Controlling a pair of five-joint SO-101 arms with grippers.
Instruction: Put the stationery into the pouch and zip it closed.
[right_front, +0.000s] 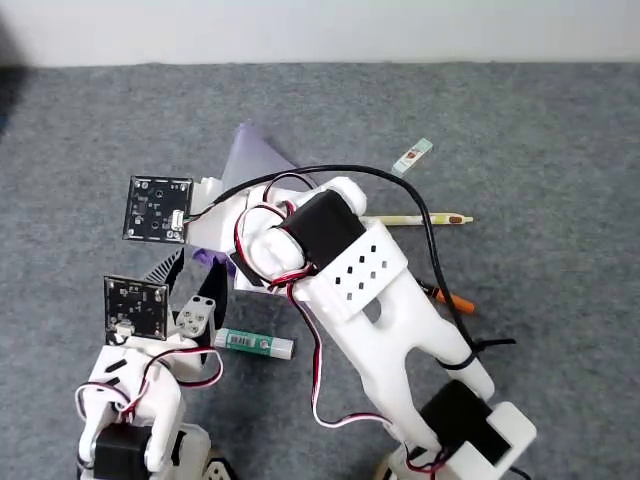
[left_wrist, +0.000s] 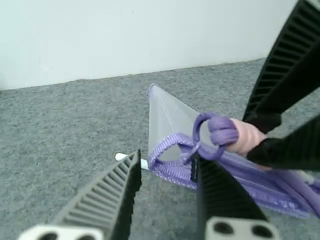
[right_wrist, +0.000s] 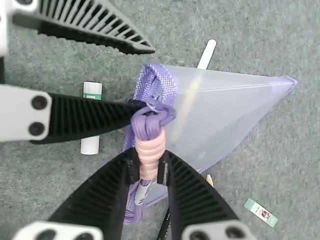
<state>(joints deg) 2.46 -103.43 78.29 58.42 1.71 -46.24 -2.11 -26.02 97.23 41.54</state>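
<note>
1. Pinching narrow, the right claw (right_wrist: 149, 160) holds the pink pull (right_wrist: 149, 145) of the pouch's zip between its two black fingers (right_wrist: 110, 200).
2. Just past that pull sits a knot of purple cord (right_wrist: 150, 117), tied on at the end of the purple zip tape (right_wrist: 155, 82).
3. The left claw (left_wrist: 165, 162) stands part open. One of its tips touches the zip end right by the knot, the other is well apart, and the corner of the zip tape lies between them.
4. The pouch (right_wrist: 225, 110) is see-through with purple edging. It hangs from the right claw over the grey table (right_front: 560, 130), with its far corner pointing toward the white wall (left_wrist: 150, 35).
5. How far the zip is drawn cannot be told, since the claws cover much of it.
6. A white stick (right_wrist: 206, 52) pokes out from under the pouch.
7. A glue stick (right_front: 255, 343) with a green label lies on the table just beside the left claw, outside the pouch.
8. A pale pen (right_front: 415, 219) lies on the table on the other side of the right arm from the pouch. An orange marker (right_front: 452, 300) lies near it, closer to that arm's base.
9. A small wrapped piece (right_front: 412, 157) lies by itself farther back, well apart from the pouch.
</note>
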